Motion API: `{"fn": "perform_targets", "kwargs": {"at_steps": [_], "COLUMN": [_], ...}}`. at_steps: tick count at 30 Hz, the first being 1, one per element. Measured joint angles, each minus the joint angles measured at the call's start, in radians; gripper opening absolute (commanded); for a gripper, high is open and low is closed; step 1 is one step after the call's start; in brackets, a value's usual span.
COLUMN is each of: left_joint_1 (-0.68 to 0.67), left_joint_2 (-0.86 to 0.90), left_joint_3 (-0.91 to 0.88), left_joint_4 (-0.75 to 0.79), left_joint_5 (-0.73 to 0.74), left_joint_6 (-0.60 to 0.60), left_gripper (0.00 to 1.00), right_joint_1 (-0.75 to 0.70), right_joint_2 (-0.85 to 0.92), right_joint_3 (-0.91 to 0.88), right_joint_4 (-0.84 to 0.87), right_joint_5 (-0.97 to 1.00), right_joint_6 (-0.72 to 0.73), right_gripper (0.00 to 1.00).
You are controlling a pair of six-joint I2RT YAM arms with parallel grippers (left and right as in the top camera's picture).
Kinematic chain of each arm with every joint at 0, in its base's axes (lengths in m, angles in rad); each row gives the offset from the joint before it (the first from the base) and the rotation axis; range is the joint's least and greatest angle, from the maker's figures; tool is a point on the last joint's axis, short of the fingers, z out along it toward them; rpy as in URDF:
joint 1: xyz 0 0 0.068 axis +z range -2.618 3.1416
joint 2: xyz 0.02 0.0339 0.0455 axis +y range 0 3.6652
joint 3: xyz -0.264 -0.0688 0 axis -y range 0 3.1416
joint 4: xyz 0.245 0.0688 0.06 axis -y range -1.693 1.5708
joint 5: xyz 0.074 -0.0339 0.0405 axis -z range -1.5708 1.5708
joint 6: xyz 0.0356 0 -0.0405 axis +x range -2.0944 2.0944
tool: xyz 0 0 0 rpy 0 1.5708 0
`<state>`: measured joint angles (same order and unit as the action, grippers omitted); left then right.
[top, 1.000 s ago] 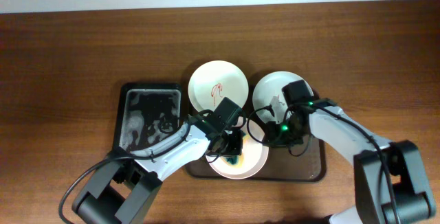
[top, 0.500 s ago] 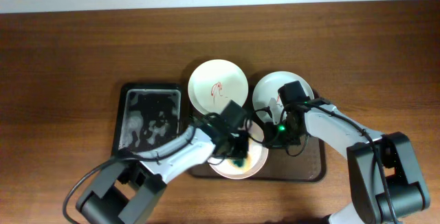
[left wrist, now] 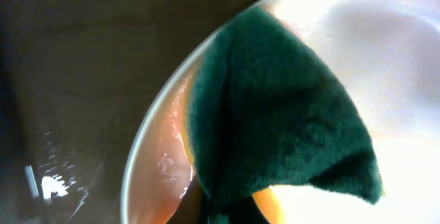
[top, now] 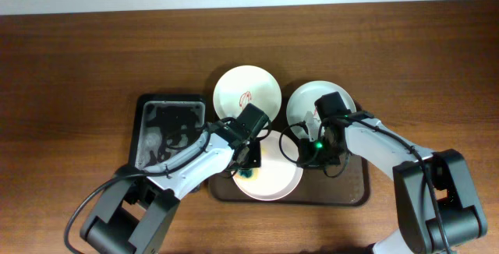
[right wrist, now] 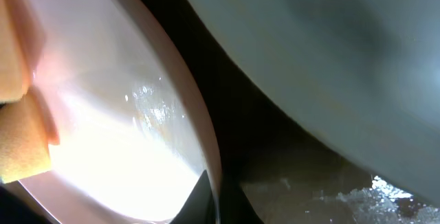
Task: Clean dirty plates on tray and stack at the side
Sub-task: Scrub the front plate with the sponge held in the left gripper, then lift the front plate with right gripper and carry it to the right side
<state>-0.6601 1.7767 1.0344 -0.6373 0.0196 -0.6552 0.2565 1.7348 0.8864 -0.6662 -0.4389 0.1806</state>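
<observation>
My left tool (top: 250,153) is clamped on a folded dark green and orange sponge (left wrist: 275,114), pressing it onto the glossy pinkish-white round plate (left wrist: 412,38) beneath. My right tool (right wrist: 216,200) is pinched on that plate's rim, with the pale mint round plate (right wrist: 330,45) just beyond. The pinkish plate lies in the dark brown rectangular tray (top: 352,193) on the wood-grain bench (top: 78,59).

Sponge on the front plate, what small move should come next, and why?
Probably carry the sponge off the pinkish plate's left rim to the black tray on the left. The left gripper holds it at that rim, the black tray lies beyond it, and the right gripper sits at the opposite rim, seemingly steadying.
</observation>
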Motion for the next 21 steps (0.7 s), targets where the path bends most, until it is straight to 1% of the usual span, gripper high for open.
{"fn": "perform_targets", "kwargs": {"at_steps": [1, 2, 3, 5, 6, 7, 8, 9, 11, 13, 17, 19, 21], "left_joint_1": [0.003, 0.008, 0.01, 0.037, 0.058, 0.1, 0.118, 0.138, 0.235, 0.354, 0.514, 0.52, 0.52], "left_joint_2": [-0.005, -0.022, -0.048, -0.177, -0.204, -0.226, -0.227, -0.227, -0.227, -0.227, -0.227, -0.227, -0.227], "left_joint_3": [0.006, 0.006, 0.006, 0.006, 0.006, 0.006, 0.006, 0.006, 0.006, 0.006, -0.003, -0.034, -0.061], "left_joint_4": [-0.04, -0.071, -0.08, -0.086, -0.088, -0.102, -0.109, -0.133, -0.148, -0.149, -0.129, -0.106, -0.077], "left_joint_5": [-0.017, -0.034, -0.04, -0.066, -0.058, -0.054, -0.053, -0.051, -0.058, -0.063, -0.066, -0.065, -0.065], "left_joint_6": [0.002, 0.011, 0.023, 0.05, 0.071, 0.103, 0.116, 0.127, 0.166, 0.242, 0.367, 0.388, 0.395], "left_gripper": [0.0, 0.0, 0.0, 0.0, 0.0, 0.0, 0.0, 0.0, 0.0, 0.0, 0.0, 0.01, 0.03], "right_joint_1": [0.0, 0.001, 0.001, 0.001, 0.001, 0.001, 0.001, 0.001, 0.001, 0.001, 0.001, 0.001, 0.001], "right_joint_2": [0.0, 0.0, 0.0, 0.002, 0.002, 0.002, 0.002, 0.002, 0.002, 0.003, 0.003, -0.026, -0.101], "right_joint_3": [0.001, 0.005, 0.005, 0.005, 0.005, 0.005, 0.005, 0.005, 0.007, 0.006, 0.008, 0.018, 0.037], "right_joint_4": [-0.007, -0.006, -0.002, 0.008, 0.009, 0.009, 0.01, 0.009, 0.009, 0.007, -0.014, -0.068, -0.122], "right_joint_5": [-0.01, -0.02, -0.02, -0.008, 0.003, 0.005, 0.005, -0.004, -0.008, 0.005, 0.008, 0.075, 0.156], "right_joint_6": [0.0, -0.001, -0.001, 0.0, 0.0, 0.0, 0.0, -0.001, -0.003, 0.0, 0.0, 0.006, 0.008], "right_gripper": [0.25, 0.2, 0.11, 0.05, 0.04, 0.21, 0.24, 0.19, 0.05, 0.04, 0.04, 0.04, 0.04]}}
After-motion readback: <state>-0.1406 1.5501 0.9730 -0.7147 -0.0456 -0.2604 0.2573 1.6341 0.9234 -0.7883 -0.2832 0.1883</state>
